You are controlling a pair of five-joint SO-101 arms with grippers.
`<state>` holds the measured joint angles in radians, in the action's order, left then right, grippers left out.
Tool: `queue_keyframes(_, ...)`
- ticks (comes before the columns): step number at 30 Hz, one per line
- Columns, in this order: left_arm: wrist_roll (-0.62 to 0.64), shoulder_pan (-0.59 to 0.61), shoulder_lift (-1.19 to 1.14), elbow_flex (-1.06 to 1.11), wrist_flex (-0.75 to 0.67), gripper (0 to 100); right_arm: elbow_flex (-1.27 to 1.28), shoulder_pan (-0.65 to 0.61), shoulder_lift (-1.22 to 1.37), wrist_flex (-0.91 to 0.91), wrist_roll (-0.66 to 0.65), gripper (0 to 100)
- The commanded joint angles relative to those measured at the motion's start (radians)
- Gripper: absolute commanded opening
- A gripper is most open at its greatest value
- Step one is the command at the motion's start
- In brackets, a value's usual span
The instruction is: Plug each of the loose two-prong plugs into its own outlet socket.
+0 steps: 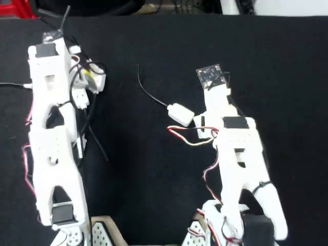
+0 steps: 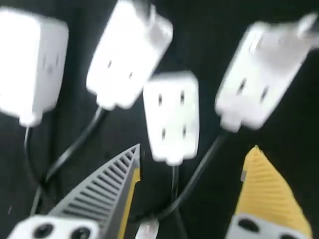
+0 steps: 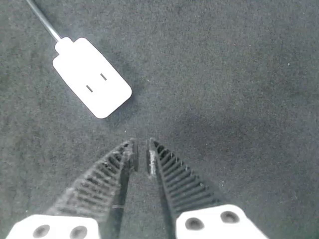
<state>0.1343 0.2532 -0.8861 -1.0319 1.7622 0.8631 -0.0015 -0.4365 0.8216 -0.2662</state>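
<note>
My left gripper (image 2: 194, 152) is open, one grey finger (image 2: 107, 186) and one yellow finger (image 2: 264, 189), held just over a cluster of white plug and socket pieces on black cables. A white block with two pairs of slots (image 2: 172, 117) lies just beyond the gap between the fingers. Two white pieces with slots (image 2: 129, 47) (image 2: 264, 69) lie on either side of it, and another white block (image 2: 30, 59) lies farther off. My right gripper (image 3: 142, 157) is shut on nothing above the black cloth. A white two-slot socket (image 3: 92, 77) on a thin cable lies just ahead of it, also seen from above (image 1: 179, 114).
Black cloth (image 1: 154, 169) covers the table. The left arm (image 1: 51, 128) stands along the left side and the right arm (image 1: 236, 154) at the right. Red and white wires hang off both arms. A thin black cable (image 1: 148, 89) trails back from the socket.
</note>
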Motion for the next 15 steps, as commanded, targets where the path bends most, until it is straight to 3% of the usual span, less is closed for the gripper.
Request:
queue_keyframes(1, -0.026, 0.013, 0.252, 0.260, -0.060, 29, -0.004, -0.017, -0.010, -0.029, -0.008, 3.5)
queue_keyframes(9, -0.029, 0.061, 0.324, 0.605, -0.371, 28, -0.010, -0.017, 0.015, -0.035, -0.008, 3.5)
queue_keyframes(15, 0.051, 0.061, 0.325, 0.685, -0.551, 28, -0.010, -0.017, 0.015, -0.035, -0.008, 3.5)
